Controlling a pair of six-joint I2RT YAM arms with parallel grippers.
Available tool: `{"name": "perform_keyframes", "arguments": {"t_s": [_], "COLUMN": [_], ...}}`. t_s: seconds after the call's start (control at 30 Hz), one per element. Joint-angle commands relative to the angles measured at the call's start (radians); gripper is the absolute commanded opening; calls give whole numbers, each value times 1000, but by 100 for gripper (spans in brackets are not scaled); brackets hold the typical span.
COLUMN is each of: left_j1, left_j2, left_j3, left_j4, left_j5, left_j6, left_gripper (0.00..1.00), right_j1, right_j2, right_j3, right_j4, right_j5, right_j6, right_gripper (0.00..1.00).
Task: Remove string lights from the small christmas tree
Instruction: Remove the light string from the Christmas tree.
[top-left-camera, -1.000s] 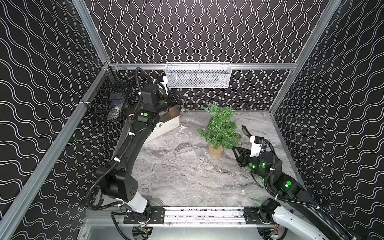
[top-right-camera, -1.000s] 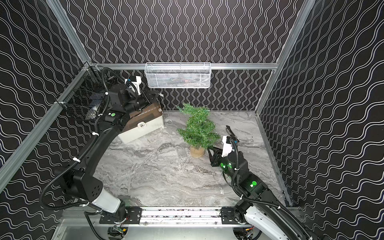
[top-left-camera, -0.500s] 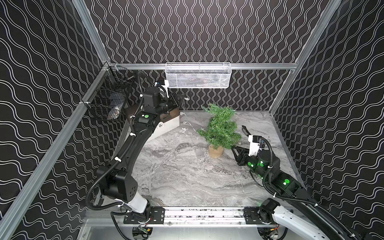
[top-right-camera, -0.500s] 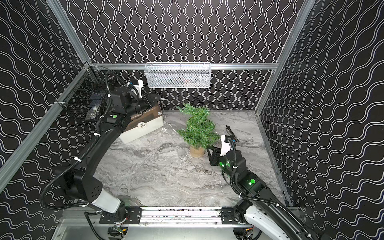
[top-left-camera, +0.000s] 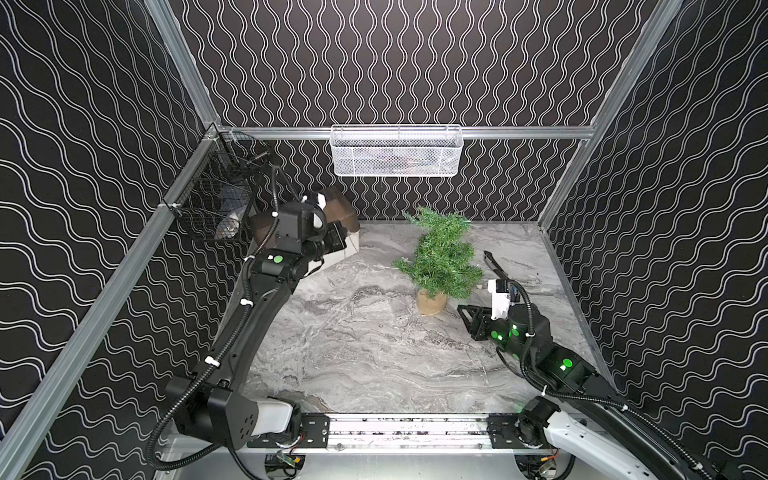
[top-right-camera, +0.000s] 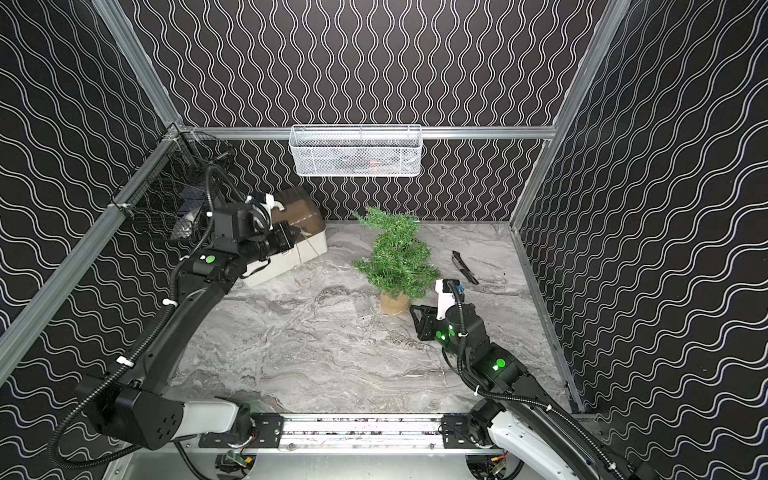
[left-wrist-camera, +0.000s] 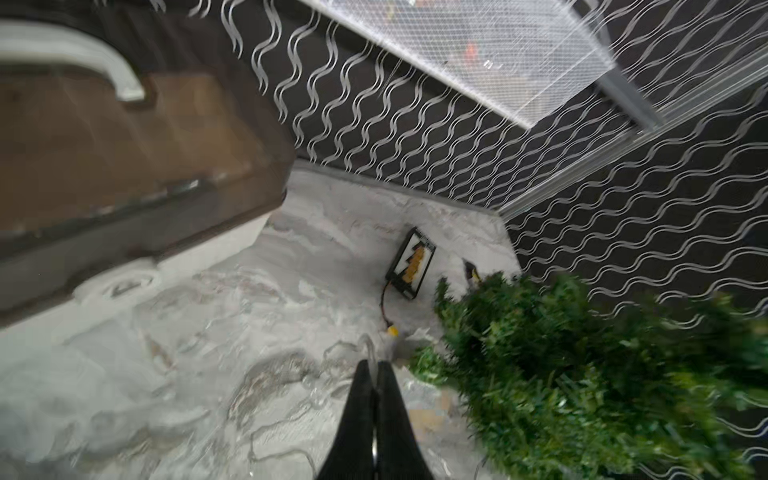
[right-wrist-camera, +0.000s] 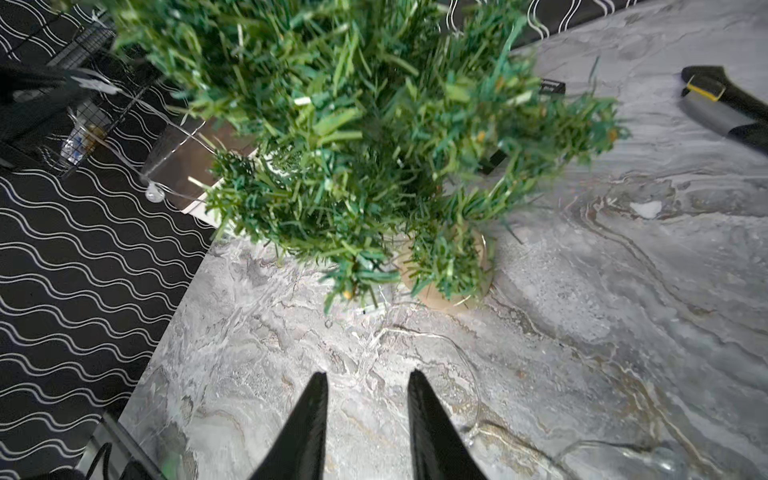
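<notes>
Grey marbled desk (top-left-camera: 374, 353) fills a cell walled on three sides in black wavy-lined panels, and we see its widest bare stretch in the front middle, between the two arms. Toward the back, right of centre, the small christmas tree (top-left-camera: 442, 253) stands upright on its tan base, near the back wall but apart from it. We find the string lights (right-wrist-camera: 151, 193) partly off it: thin wire with a clear bulb runs through the air from the lower branches toward the left arm, and more lies in loose loops on the desk by the base. At the back left the left fingers (left-wrist-camera: 360, 399) are pressed together, pinching that wire at their tips, close beside a storage box (top-right-camera: 286, 262) with a brown lid. The right fingers (right-wrist-camera: 309, 419) are spread with nothing between them, well above the desk near the tree. A black utility knife (top-right-camera: 464, 268) lies between the tree and the desk's right edge. A white mesh basket (top-left-camera: 397, 153) hangs on the back rail, a black wire basket (top-left-camera: 212, 203) on the left rail.
</notes>
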Motion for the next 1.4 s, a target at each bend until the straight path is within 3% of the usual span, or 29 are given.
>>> {"name": "perform_keyframes", "arguments": {"t_s": [0.0, 0.2, 0.37, 0.5, 0.63, 0.87, 1.13, 1.37], "left_j1": [1, 8, 62, 133, 140, 142, 142, 143], "left_j2": [-31, -18, -7, -19, -17, -10, -15, -27], "left_j3": [-60, -56, -19, -9, -9, -30, -42, -56], "left_j4": [-15, -39, -77, -66, -51, -24, -15, -26], "left_j5": [-42, -58, -52, 8, 49, 70, 78, 60], "left_j6": [18, 22, 16, -7, -21, -34, -41, -33], "left_gripper": [0, 0, 0, 0, 0, 0, 0, 0], "right_j1": [2, 2, 1, 2, 2, 1, 19, 186], "right_j2": [-9, -5, 24, 109, 213, 389, 639, 869], "right_j3": [-29, -139, -247, -310, -342, -288, -265, -113], "right_j4": [-14, 15, 105, 190, 290, 319, 573, 708], "right_j5": [-33, -70, -25, 39, 66, 17, -191, -214], "right_j6": [62, 136, 205, 276, 289, 209, 221, 223], "right_gripper": [34, 36, 40, 47, 52, 56, 48, 46]}}
